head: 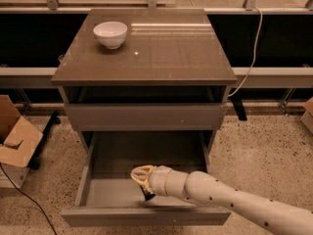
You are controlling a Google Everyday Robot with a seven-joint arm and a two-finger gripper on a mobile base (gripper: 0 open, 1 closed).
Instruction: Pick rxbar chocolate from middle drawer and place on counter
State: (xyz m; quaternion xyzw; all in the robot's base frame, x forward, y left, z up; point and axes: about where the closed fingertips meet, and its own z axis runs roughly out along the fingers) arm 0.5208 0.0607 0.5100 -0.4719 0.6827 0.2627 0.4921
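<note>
The middle drawer (110, 192) is pulled out at the bottom of the cabinet, with its smooth grey inside showing. My gripper (141, 176) reaches into it from the lower right and sits well above the drawer floor, near the front centre. A small black piece (146, 195) shows just under the gripper and looks like the rxbar chocolate. I cannot tell whether it is held or lying on the drawer floor. The counter (166, 58) is the glossy grey-brown top of the cabinet, above the drawer.
A white bowl (110, 34) stands on the counter's back left. A closed drawer front (144, 116) sits above the open one. A cardboard box (17, 141) lies on the floor at the left. A cable (252, 53) hangs at the right.
</note>
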